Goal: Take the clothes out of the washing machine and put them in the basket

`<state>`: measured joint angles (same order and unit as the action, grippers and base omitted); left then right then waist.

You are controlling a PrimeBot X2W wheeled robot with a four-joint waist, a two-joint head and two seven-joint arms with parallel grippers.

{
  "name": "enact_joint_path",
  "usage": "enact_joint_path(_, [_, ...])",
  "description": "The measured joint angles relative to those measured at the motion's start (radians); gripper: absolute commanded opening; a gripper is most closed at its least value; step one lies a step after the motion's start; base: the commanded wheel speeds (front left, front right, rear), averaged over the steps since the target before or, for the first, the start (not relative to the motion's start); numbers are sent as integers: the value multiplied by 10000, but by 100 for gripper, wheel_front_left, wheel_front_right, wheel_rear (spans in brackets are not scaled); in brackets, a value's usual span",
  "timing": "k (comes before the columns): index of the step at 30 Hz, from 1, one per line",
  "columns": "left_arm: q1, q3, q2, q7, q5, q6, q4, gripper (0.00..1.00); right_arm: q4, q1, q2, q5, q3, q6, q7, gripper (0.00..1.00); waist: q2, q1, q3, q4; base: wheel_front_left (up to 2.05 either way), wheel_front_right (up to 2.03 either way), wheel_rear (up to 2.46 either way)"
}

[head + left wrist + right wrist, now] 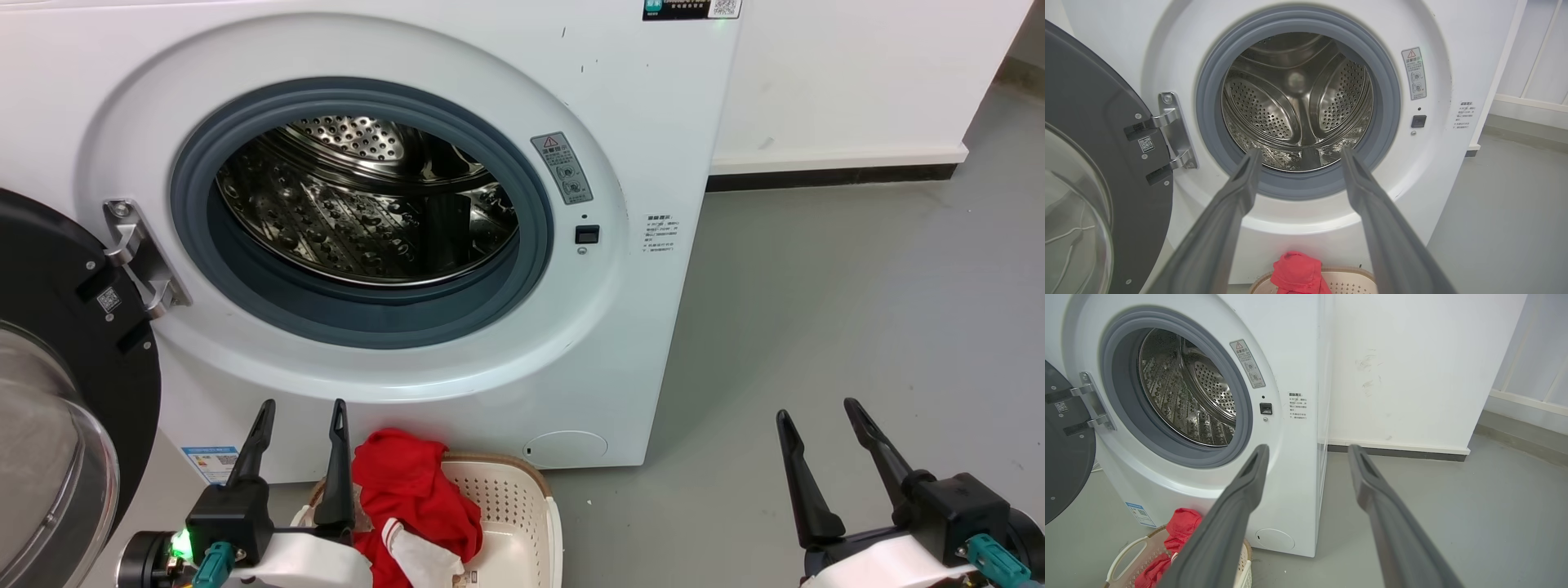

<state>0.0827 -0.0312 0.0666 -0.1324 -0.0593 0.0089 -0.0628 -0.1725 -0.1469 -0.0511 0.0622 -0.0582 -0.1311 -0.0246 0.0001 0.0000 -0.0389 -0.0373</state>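
**Asker:** Where did the red jersey lie?

**Describer:** The red jersey (408, 482), with a white-trimmed piece showing, lay heaped in the laundry basket (535, 510) at six o'clock in the head view. One fold humped over the brown rim nearest the washing machine (645, 269). The basket sat on the floor just under the porthole, probably so that a garment pulled out had only a short drop.

**Asker:** Was anything left in the machine?

**Describer:** The steel drum (367, 212), at eleven o'clock, showed only bare perforated metal. No cloth could be seen inside, so the job looked finished or nearly so.

**Asker:** What were the grippers doing?

**Describer:** The left gripper (303, 406), at seven o'clock, had its two dark fingers spread and held nothing. One finger overlapped the jersey's edge, though contact could not be judged. The right gripper (816, 408), at five o'clock, was likewise spread and empty, above bare grey floor (857, 310).

**Asker:** How much room was there to move?

**Describer:** The black-framed glass door (57, 327) hung wide open at nine o'clock on its metal hinge (139, 257), crowding the left arm's side. A grey rubber seal (359, 318) ringed the opening, a soft edge to clear. Toward three o'clock, open floor ran to a white wall (857, 73), which gave the right arm free space.
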Motion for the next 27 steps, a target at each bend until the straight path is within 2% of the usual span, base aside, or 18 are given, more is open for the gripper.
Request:
enact_joint_path(20, [125, -77, 136, 330, -232, 98, -205, 100, -67, 22, 0, 77, 77, 0, -10, 100, 0, 1, 201, -23, 0, 0, 0])
enact_joint_path(21, [125, -90, 136, 328, -232, 102, -205, 0, -71, 22, 0, 77, 81, 0, -10, 0, 0, 0, 212, -16, 0, 0, 0])
enact_joint_path(25, [246, -119, 113, 330, -274, 86, 151, 0, 299, -29, -2, 121, 61, 0, -2, 0, 0, 1, 219, -14, 0, 0, 0])
enact_joint_path(27, [313, -128, 111, 334, -625, 82, 209, 0, 372, -55, -2, 454, 56, 0, -4, 0, 0, 1, 224, -9, 0, 0, 0])
